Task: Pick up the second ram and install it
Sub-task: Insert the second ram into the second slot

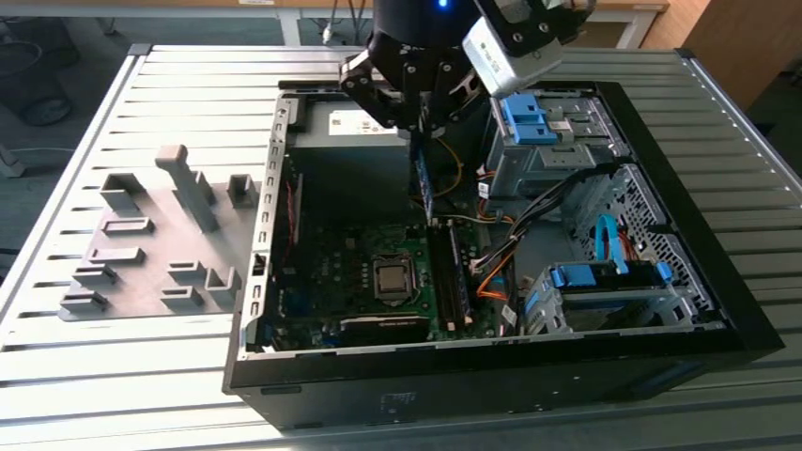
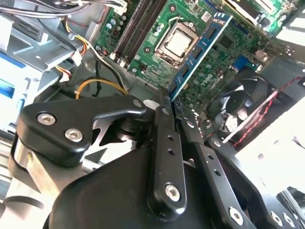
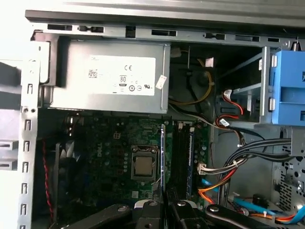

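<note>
Fingers [image 2: 167, 102] clamping second ram [image 2: 200, 50] over case [image 1: 701, 310]

Fixture block [image 1: 157, 240] beside PC case [image 1: 701, 263], ext. view's left

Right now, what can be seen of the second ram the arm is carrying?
The second ram is a long, thin blue-teal circuit board with small dark chips in a row along its face. The gripper is shut on one end of it, black fingers pressing both flat sides. In the exterior view it hangs on edge over the open computer case, above the motherboard and apart from it, roughly in line with the memory slots. It is not yet seated.
</note>
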{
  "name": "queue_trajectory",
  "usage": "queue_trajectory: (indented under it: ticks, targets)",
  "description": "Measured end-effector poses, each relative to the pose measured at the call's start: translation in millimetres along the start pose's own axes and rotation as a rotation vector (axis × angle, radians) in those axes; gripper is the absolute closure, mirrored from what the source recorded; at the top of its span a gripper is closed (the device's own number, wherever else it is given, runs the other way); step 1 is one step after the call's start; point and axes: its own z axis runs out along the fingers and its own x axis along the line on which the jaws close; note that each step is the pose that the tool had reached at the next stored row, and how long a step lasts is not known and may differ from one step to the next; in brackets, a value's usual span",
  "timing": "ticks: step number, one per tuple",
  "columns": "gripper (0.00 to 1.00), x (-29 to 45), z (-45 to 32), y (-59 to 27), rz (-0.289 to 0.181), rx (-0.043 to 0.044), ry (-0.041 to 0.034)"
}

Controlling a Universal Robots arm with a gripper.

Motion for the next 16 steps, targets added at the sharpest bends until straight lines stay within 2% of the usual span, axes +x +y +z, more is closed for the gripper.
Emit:
queue_trajectory:
  ticks: [3, 5, 12, 16]
  targets:
    - [0.86, -8.7, 4.1, 0.5, 0.000, -0.0004, 0.0101]
    - [0.86, -14.7, 7.5, 0.5, 0.001, -0.0006, 0.0143]
    - [0.86, -23.2, 20.3, 0.3, 0.009, -0.0003, 0.0149]
    - [0.86, -25.2, 27.7, 0.2, 0.015, -0.0003, 0.0148]
